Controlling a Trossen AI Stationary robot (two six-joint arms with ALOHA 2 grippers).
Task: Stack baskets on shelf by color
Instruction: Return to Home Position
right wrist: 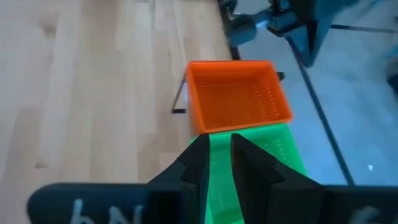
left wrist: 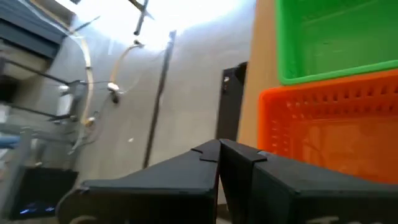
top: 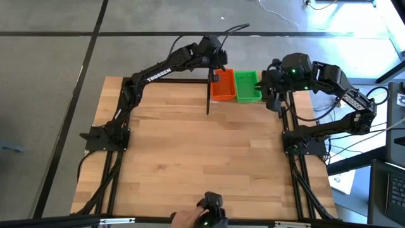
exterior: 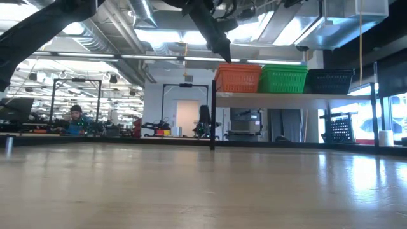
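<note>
On the shelf point(exterior: 286, 97) at the table's far edge stand an orange basket point(top: 222, 85), a green basket point(top: 247, 86) and a black basket point(exterior: 331, 81), side by side on their bottoms. The high view hides the black one under my right arm. My left gripper point(left wrist: 219, 152) is shut, with nothing between its fingers, at the orange basket's point(left wrist: 329, 124) far left corner. My right gripper point(right wrist: 219, 144) hangs above the green basket point(right wrist: 261, 155). It points toward the orange one point(right wrist: 236, 93), its fingers a narrow gap apart. My left gripper comes slanting down from the far left with shut fingers. Its fingertips point(left wrist: 249, 155) stand right at the orange basket's rim corner point(left wrist: 264, 134). I cannot tell whether they touch it.
The shelf's black upright point(exterior: 212, 121) stands at the left end of the shelf. The wooden tabletop point(top: 202, 152) stretches in front of it. A person's hand point(top: 185, 219) shows at the near edge. Another person sits far off in the room point(exterior: 76, 117).
</note>
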